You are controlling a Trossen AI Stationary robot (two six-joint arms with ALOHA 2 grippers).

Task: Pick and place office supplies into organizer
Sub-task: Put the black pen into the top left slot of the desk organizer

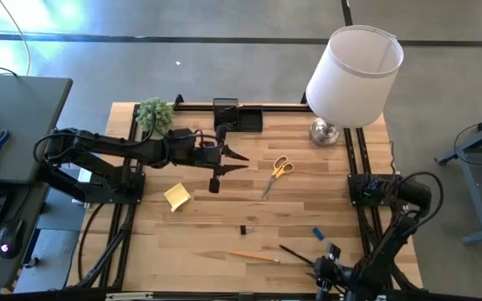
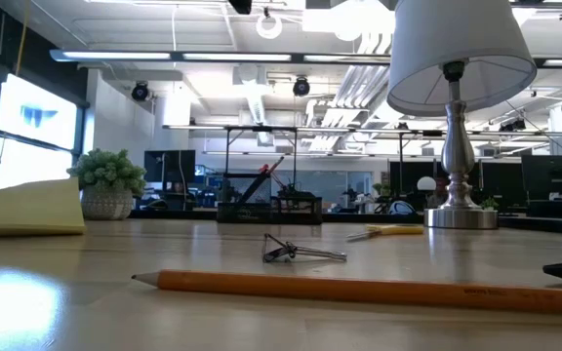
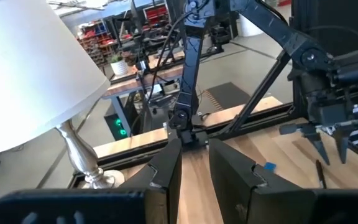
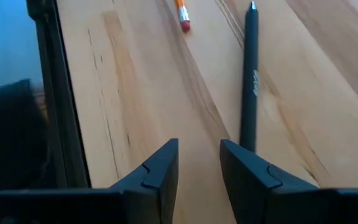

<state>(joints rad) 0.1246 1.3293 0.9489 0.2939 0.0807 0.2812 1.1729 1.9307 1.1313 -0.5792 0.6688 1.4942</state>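
- While the left gripper hovered above the middle of the pale wooden slatted table, its two dark fingers stood slightly apart with nothing between them, pointing toward the yellow-handled scissors.
- The small black rectangular desk organizer stood at the table's far edge, just behind the left gripper and between the small green potted plant and the white-shaded lamp with a silver base.
- The yellow-handled scissors lay flat between the left gripper and the lamp base, touching neither.
- The yellow sticky-note pad lay near the left arm, on the side toward the table's near edge.
- The tiny black clip lay near the table's centre; in the low view it sat just beyond the orange pencil.
- The orange pencil lay close to the near edge, well apart from the organizer.
- The small blue block lay just beside the right arm.
- The right gripper was low at the near edge, fingers parted and holding nothing.
- The slim black pen lay on the wood just ahead of the right gripper, beside one fingertip; contact could not be determined.
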